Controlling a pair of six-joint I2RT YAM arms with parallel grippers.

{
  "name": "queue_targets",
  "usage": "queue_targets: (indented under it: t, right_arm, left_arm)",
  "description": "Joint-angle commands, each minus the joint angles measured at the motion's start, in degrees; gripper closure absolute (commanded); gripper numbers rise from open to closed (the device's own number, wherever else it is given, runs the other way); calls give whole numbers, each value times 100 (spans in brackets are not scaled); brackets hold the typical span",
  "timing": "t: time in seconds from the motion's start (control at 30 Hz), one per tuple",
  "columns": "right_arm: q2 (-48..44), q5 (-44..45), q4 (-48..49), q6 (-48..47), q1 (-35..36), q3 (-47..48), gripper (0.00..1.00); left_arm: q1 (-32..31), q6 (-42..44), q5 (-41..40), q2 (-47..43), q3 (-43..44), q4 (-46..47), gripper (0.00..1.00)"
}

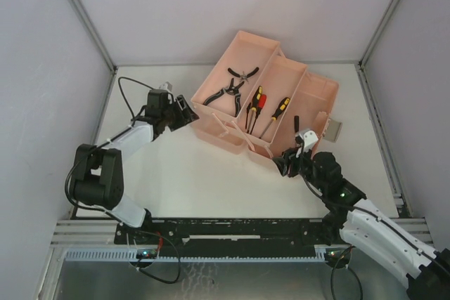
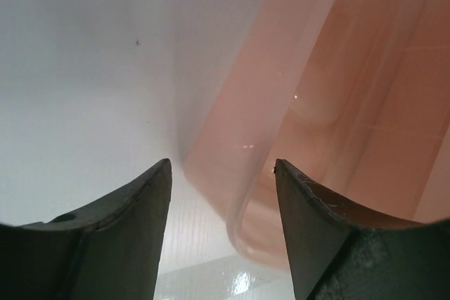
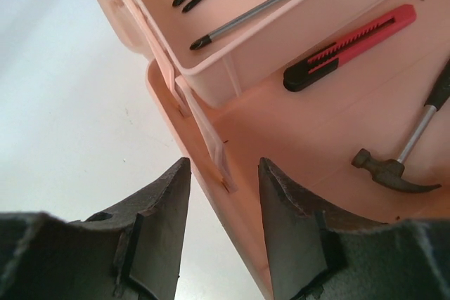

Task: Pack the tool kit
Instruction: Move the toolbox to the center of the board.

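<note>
Toolbox (image 1: pixel 320 93) sits mid-table: glossy pink plastic, fanned open in three stepped troughs, long axes running near-left to far-right. Nearest you, your right gripper (image 3: pixel 223 166) is partly open, astride the base's near rim. Just beyond, in the base, lie a steel-shafted claw hammer (image 3: pixel 397 166) and a red utility knife (image 3: pixel 348 47). The middle tray holds screwdrivers (image 1: pixel 264 110) – tips near, handles far. Farther left, your left gripper (image 2: pixel 221 166) is parted, framing the rounded corner. Black-handled pliers (image 1: pixel 232 88) lie in the farthest tray.

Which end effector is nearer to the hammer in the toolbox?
Right. The right end effector is at the toolbox rim, close beside the hammer; the left end effector is at the toolbox's opposite side.
</note>
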Motion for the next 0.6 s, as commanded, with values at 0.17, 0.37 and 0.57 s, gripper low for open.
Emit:
queue_targets:
  t: [0.17,0.37,0.57]
  right_arm:
    - [-1347,1233,-369,1035,-6,123,55]
    - [-2023,1933,-977,1420,-142,186,54]
    - [-2190,2533,-1686,2166,-459,364,54]
  left_arm:
    - [-91,142,-73,96,225,401,51]
    - [-316,312,-368,80,166,293,62]
    - [-694,426,-1292,-98,146,-244,86]
